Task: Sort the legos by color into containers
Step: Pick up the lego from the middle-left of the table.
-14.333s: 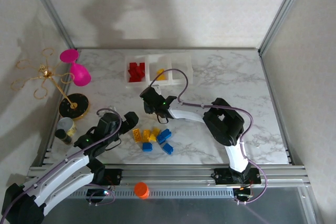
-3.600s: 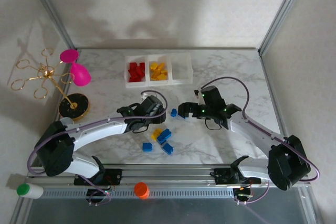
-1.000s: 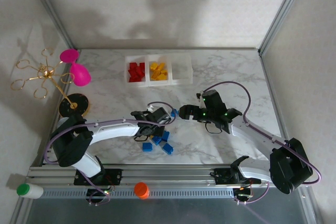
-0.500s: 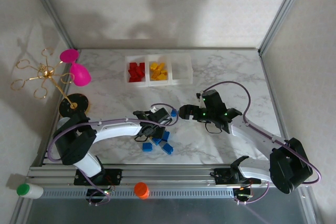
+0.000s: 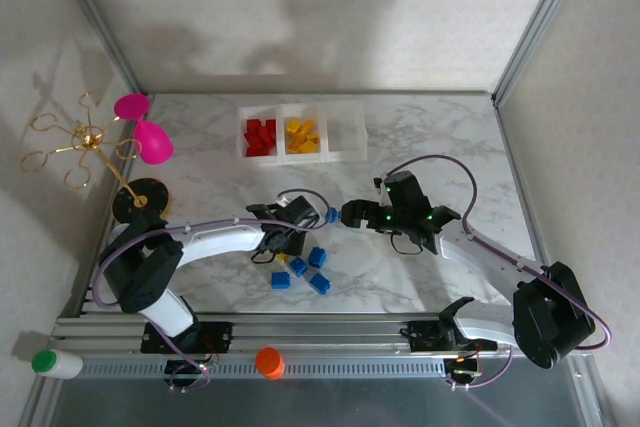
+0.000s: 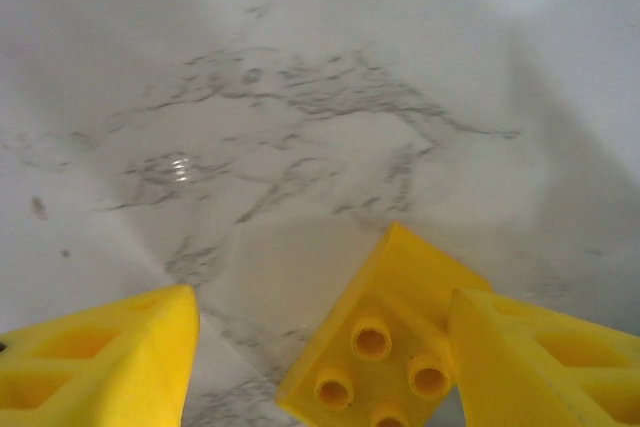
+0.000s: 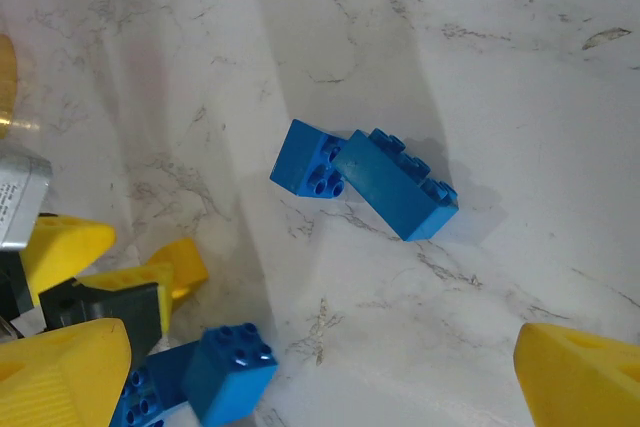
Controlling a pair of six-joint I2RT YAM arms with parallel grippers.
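Left gripper (image 5: 283, 245) hangs over the loose legos (image 5: 305, 269) at mid-table, drawn slightly back toward its own side since 0.5 s ago. The right gripper (image 5: 346, 214) has kept its place beside 1 blue brick (image 5: 332, 215). The containers (image 5: 343, 132) stand far back, red bricks in the left bin and yellow in the middle, which is fuller than 14.3 s ago. The marbled white table (image 5: 440, 147) sits between pale walls, with a pink goblet (image 5: 148, 137) at the left.

On the left wrist, the left gripper (image 6: 322, 317) is spread, and a yellow brick (image 6: 385, 347) touches its right finger, apart from the left one.

On the right wrist, the right gripper (image 7: 320, 347) gapes wide above 2 touching blue bricks (image 7: 395, 182).
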